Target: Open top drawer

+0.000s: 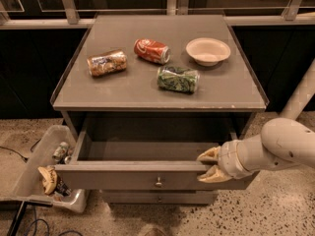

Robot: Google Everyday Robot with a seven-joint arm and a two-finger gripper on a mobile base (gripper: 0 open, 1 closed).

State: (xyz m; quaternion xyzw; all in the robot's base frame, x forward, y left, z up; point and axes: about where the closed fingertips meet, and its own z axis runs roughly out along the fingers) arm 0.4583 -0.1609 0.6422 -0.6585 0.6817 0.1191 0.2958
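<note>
The top drawer (pixel 128 180) of the grey cabinet stands pulled out, showing a plain grey inside. Its flat grey front has a small round metal knob (pixel 158 183) at the centre. My gripper (pixel 209 164) is at the right end of the drawer front, level with its top edge. One tan fingertip (pixel 208 155) lies above the edge on the inner side and one lies in front of the panel. The white arm reaches in from the right. A lower drawer front (pixel 157 197) with its own knob shows just beneath.
On the cabinet top (pixel 123 90) lie a brown can (pixel 106 63), a red can (pixel 151 50), a green crumpled can (pixel 177 78) and a white bowl (pixel 207 50). A grey bin (pixel 34 166) with trash stands on the floor at the left. Cables lie at bottom left.
</note>
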